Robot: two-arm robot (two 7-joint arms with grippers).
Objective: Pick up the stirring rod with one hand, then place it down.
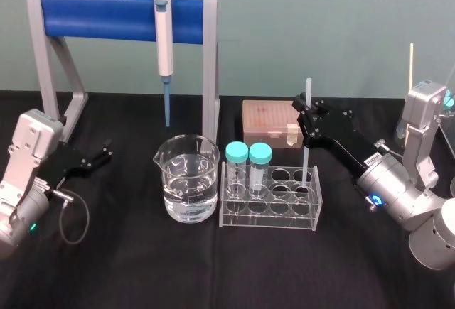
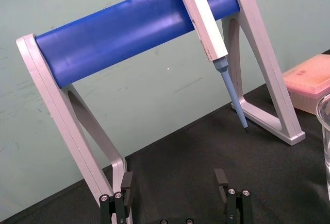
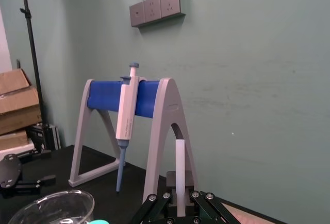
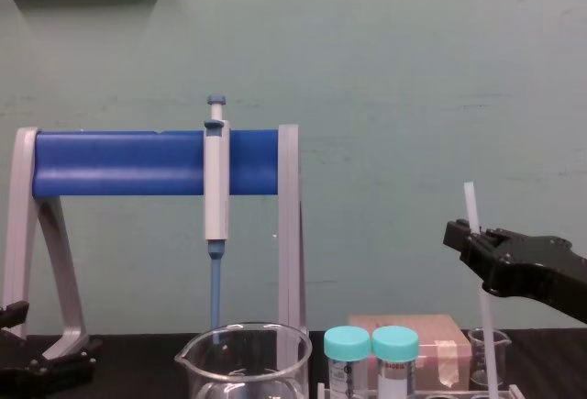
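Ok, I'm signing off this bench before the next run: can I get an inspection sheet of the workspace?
Surface: black table.
Job's things: stirring rod upright, lower end at the tube rack's right end.
Clutter: water beaker, two capped tubes, tip box, pipette on its stand.
Grippers: right pincer shut on the rod; left pincer open, parked left.
Cables: grey cable looped beside left arm.
Surroundings: green wall, sockets, cardboard boxes.
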